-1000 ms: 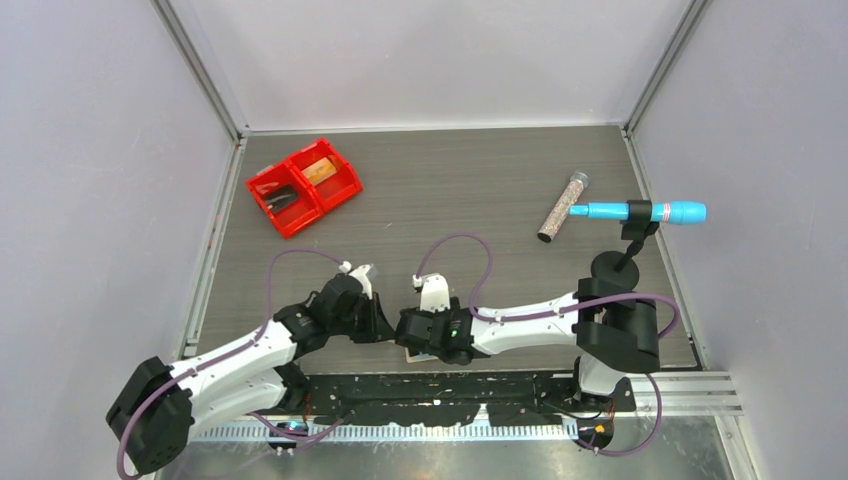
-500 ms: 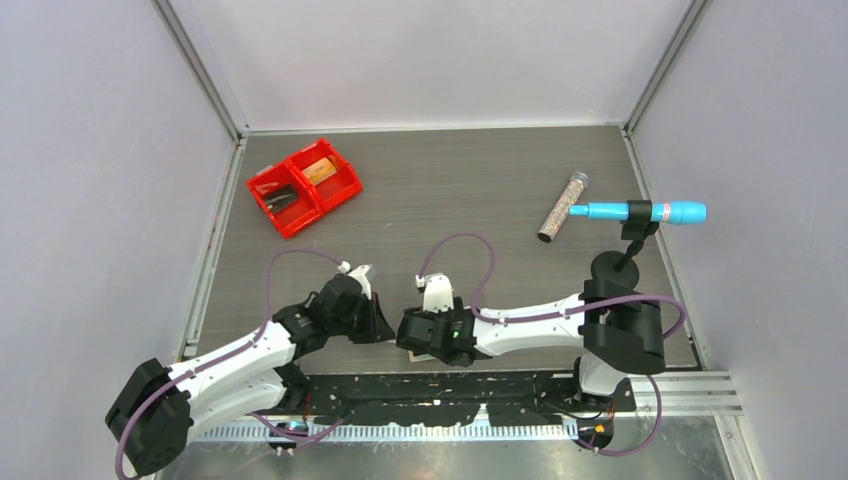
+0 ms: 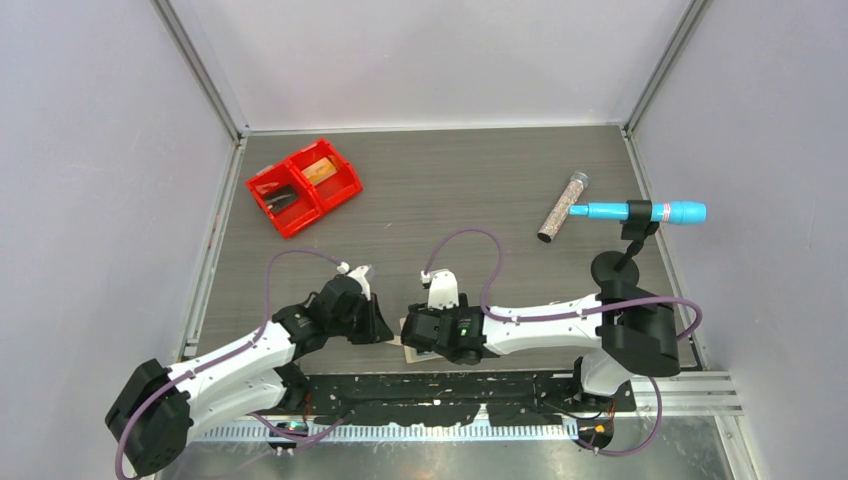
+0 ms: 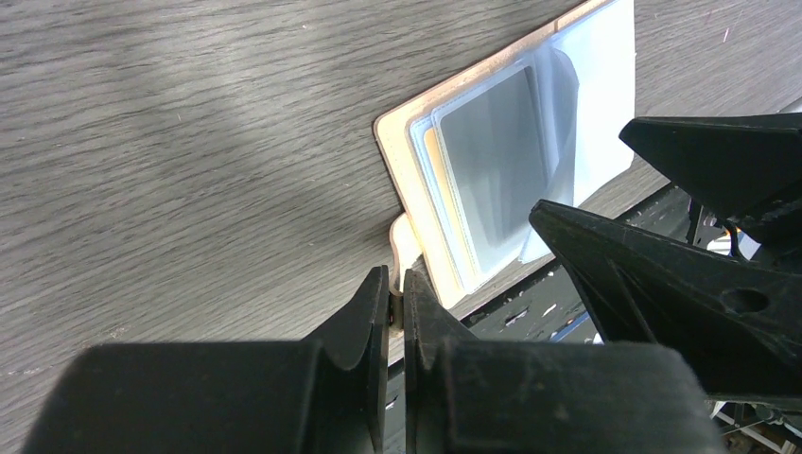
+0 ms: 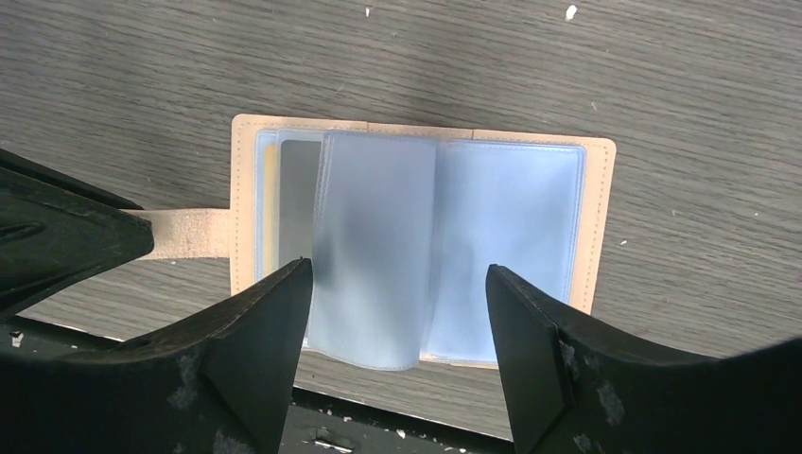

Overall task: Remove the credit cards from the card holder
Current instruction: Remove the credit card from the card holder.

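The tan card holder (image 5: 597, 227) lies spread open near the table's front edge, blue-grey panels up. Its middle panel (image 5: 374, 246) stands loose and curved. A grey credit card (image 5: 295, 189) sits in the left pocket, seen also in the left wrist view as a grey card (image 4: 492, 170) with a yellowish edge (image 4: 432, 180) behind it. My left gripper (image 4: 397, 284) is shut on the holder's snap tab (image 4: 405, 236). My right gripper (image 5: 397, 274) hangs open over the loose panel, one finger on each side, the left one touching its edge. From above, both grippers (image 3: 385, 330) (image 3: 412, 338) meet over the holder (image 3: 399, 344).
A red two-compartment bin (image 3: 303, 186) sits at the far left. A glittery tube (image 3: 563, 207) and a blue pen-like tool (image 3: 640, 212) on a stand are at the far right. The table's front edge and black rail (image 5: 378, 421) run just below the holder.
My right gripper has shifted slightly to the right over the holder and its jaws have narrowed a little. The left gripper still holds the tab and has not moved.
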